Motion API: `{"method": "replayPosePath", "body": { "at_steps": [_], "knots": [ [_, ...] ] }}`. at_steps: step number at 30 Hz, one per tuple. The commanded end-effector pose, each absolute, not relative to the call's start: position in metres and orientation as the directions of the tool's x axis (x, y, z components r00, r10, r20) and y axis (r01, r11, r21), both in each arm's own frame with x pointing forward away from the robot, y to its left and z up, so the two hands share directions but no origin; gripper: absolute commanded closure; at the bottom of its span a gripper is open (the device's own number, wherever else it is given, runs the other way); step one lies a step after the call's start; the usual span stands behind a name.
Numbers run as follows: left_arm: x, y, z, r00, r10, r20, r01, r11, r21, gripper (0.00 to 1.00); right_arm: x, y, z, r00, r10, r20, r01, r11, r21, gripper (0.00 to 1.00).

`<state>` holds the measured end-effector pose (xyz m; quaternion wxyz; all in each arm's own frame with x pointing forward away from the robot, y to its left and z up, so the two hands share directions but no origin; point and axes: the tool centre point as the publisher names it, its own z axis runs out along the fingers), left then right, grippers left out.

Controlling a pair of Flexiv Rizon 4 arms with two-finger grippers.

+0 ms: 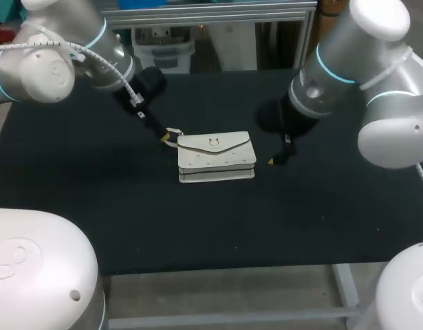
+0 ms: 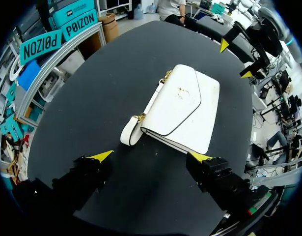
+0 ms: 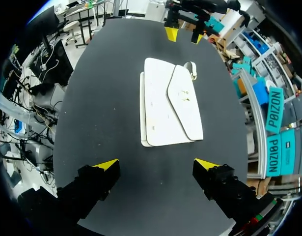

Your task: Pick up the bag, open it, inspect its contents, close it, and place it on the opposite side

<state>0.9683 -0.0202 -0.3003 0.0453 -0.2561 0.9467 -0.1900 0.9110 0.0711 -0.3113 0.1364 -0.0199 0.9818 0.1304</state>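
Head: small white flap handbag with gold clasp (image 1: 216,158) lies flat on the black table (image 1: 94,206), between left gripper (image 1: 166,137) and right gripper (image 1: 274,159).

Left wrist: fingers spread, empty. Strap loop (image 2: 131,132) nearest. Handbag likely light, semi-stiff, smooth; pinch there.

Right wrist: fingers spread, empty, handbag ahead.

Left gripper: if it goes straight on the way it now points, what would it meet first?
Most likely the white bag, at its end with the strap loop, which lies ahead of the open left gripper. Depth is unclear.
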Motion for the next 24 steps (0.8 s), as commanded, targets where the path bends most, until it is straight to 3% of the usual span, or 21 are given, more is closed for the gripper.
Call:
{"method": "replayPosePath", "body": {
  "at_steps": [1,11,13,24],
  "knots": [
    [0.962,-0.019,-0.299,-0.947,-0.312,-0.073,-0.256,0.873,-0.415,0.00,0.908,0.076,-0.316,-0.939,0.019,-0.344,-0.068,0.968,0.240,0.00],
    [0.962,-0.019,-0.299,-0.947,-0.312,-0.073,-0.256,0.873,-0.415,0.00,0.908,0.076,-0.316,-0.939,0.019,-0.344,-0.068,0.968,0.240,0.00],
    [0.963,-0.021,-0.302,-0.949,-0.296,-0.107,-0.229,0.883,-0.410,0.00,0.908,0.098,-0.317,-0.926,-0.034,-0.376,-0.093,0.986,0.140,0.00],
    [0.974,-0.031,-0.315,-0.961,-0.148,-0.232,-0.033,0.899,-0.436,0.00,0.899,0.134,-0.334,-0.894,-0.052,-0.444,-0.097,0.992,0.079,0.00]
  ]
}}
